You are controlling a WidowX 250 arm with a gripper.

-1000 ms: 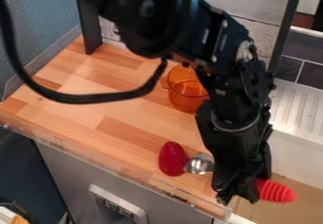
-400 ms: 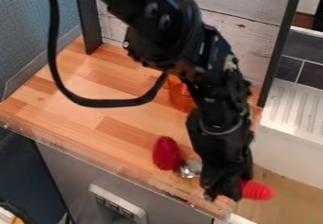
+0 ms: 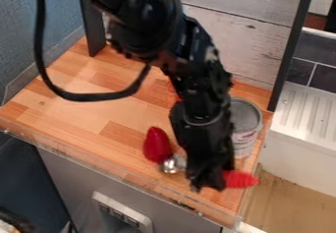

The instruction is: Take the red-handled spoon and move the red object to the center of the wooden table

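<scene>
One red-handled spoon [image 3: 240, 179] we gripped between the jaws of our gripper [image 3: 207, 185] in front of the grey can [image 3: 245, 115]; the red object [image 3: 156, 145] lay left of the can.

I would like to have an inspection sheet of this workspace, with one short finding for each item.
Surface: wooden table, things mostly toward its near and right edges.
Spoon: at the tool, red handle to its right in view, metal end to its left.
Red object: on the table, beside the spoon's metal end.
Clutter: grey can behind the tool; orange thing mostly hidden by the arm.
Tool: low, near the table's front-right corner.
Cable: black, one loop beside the arm.
Surroundings: blue wall, pale boards, ridged drainer.
</scene>
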